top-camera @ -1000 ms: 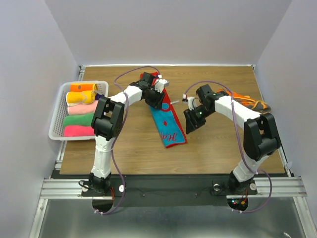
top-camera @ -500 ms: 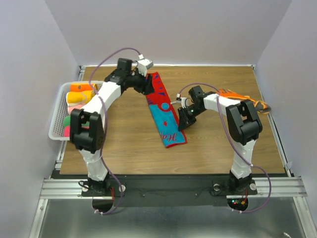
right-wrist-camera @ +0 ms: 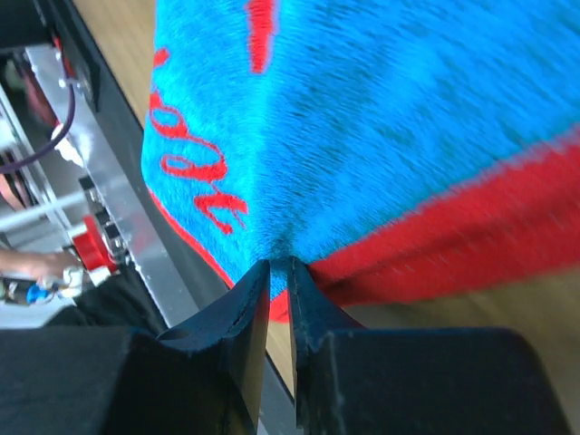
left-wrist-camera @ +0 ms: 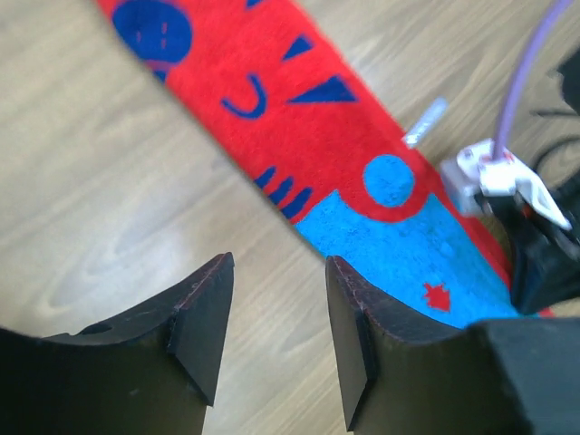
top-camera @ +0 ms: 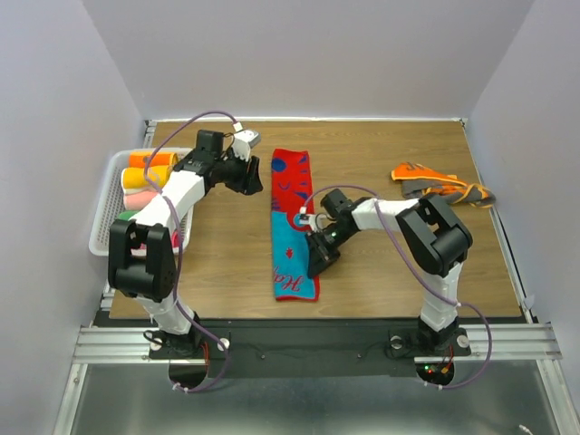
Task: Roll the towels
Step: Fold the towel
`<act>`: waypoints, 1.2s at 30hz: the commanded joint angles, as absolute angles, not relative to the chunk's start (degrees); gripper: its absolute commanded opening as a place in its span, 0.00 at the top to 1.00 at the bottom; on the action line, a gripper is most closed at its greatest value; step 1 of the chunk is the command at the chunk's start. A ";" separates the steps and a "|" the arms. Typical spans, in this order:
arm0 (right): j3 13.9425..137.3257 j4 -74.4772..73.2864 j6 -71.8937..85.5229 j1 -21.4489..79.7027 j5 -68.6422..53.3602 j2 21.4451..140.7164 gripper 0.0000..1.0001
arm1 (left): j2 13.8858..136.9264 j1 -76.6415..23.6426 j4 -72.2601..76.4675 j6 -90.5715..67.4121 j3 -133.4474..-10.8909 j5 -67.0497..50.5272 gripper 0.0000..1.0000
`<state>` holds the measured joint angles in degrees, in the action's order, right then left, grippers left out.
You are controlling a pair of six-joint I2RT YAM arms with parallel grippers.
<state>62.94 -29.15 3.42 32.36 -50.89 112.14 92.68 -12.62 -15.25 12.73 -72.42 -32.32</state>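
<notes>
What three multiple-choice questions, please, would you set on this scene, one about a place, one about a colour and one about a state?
1. Where does the basket stand on the table?
A. at its left edge
B. at its right edge
C. in the middle

2. What colour is the crumpled towel at the far right?
A. green
B. mostly orange
C. purple

3. How is the right gripper?
A. wide open over bare wood
B. shut on the edge of the red and blue towel
C. out of view

Answers:
1 A, the top view shows it against the left edge.
2 B, its folds are orange with some grey.
3 B, the wrist view shows the jaws pinching the towel's edge.
</notes>
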 commanded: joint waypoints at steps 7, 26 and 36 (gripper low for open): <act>70.31 -26.02 4.04 33.14 -48.35 104.94 0.74 | 104.58 -13.88 -18.02 9.93 -72.33 -31.72 0.52; 91.84 -25.93 5.45 31.12 -43.24 127.61 0.53 | 89.67 -13.09 -15.29 19.57 -69.97 -33.93 0.20; 106.85 -32.68 -2.27 22.33 -39.28 135.26 0.44 | 70.69 -24.50 -21.27 44.79 -52.49 -25.24 0.17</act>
<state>100.18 -28.95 3.53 26.81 -44.77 131.98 78.00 -18.81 -16.99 30.72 -59.16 -29.10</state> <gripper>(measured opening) 0.535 0.837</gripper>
